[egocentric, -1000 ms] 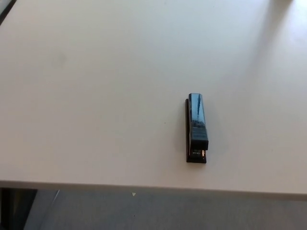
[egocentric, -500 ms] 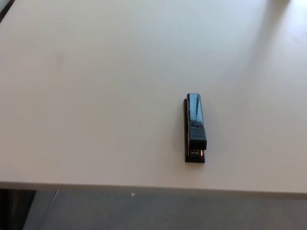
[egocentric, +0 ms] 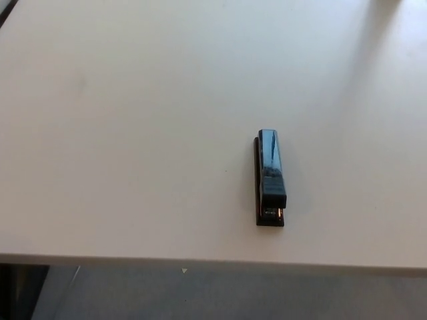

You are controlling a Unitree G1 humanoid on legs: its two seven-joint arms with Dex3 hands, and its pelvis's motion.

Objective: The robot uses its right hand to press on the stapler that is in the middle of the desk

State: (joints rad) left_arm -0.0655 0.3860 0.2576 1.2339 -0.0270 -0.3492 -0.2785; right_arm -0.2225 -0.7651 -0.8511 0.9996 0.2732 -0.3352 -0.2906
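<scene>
A: Which way does the stapler [egocentric: 270, 178] lie?

B: Its long axis runs almost straight from the far side of the desk [egocentric: 133, 133] toward the near edge, tilted only slightly. The end nearer the desk's front edge shows a short stretch of base projecting past the top arm, with a small bright glint of metal there (the far end is squared off and plain).

A: Where does it sit on the desk?

B: Right of centre in the head view, flat on the surface, closer to the near edge than to the far one, and apart from everything else.

A: What pose do the hands take?

B: Neither the left nor the right hand appears in the head view, nor any forearm; whether their fingers are apart or together cannot be told.

A: Materials and shapes?

B: The stapler is a narrow, elongated bar, black and glossy, its top face carrying pale blue reflections. A thin dark base shows along its left side. The desk top is a smooth, matt, off-white sheet with a straight front edge; below that edge lies grey floor [egocentric: 233, 297], and a dark upright shape [egocentric: 20, 293] stands at the lower left corner.
</scene>
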